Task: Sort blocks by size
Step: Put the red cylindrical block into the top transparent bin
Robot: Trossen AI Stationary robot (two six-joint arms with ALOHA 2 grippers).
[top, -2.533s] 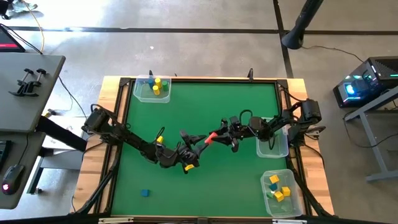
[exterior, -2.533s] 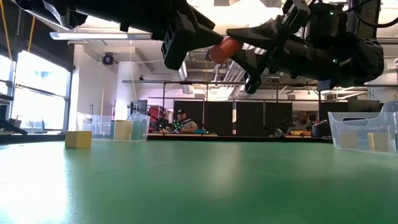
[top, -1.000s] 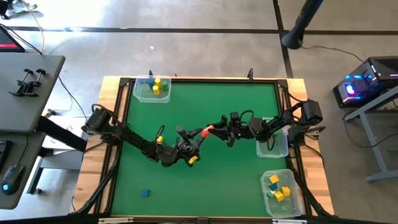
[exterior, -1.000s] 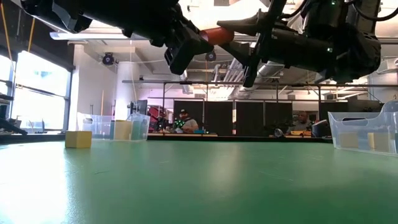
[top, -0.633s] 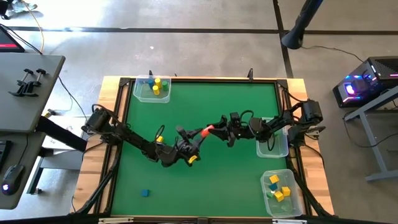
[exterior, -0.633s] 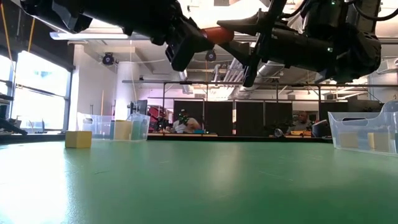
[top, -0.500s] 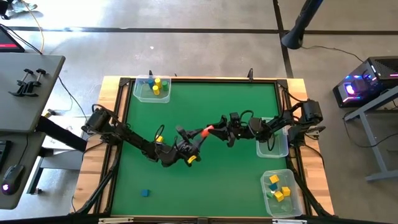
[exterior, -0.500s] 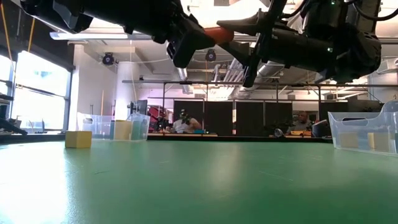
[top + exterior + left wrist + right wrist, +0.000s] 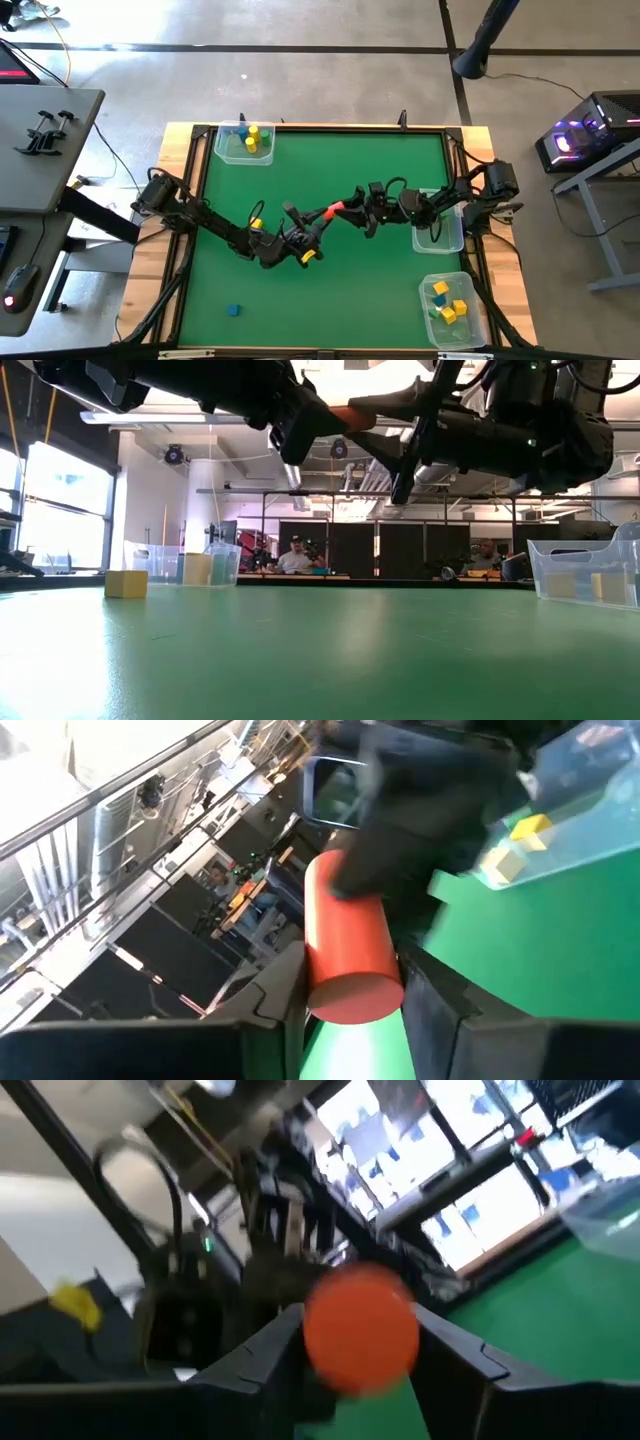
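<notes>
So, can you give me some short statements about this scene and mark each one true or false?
1. An orange-red cylinder is held in the air between the two pincers. True.
2. The blue block lies inside a clear tub. False: it lies alone on the green mat, near the front left corner.
3. The left pincer has its fingers on both sides of the cylinder. True.
4. The tub at the back left corner is empty. False: it holds yellow blocks.
5. The right pincer rests on the mat. False: in the low view it is raised well above the mat.
</notes>
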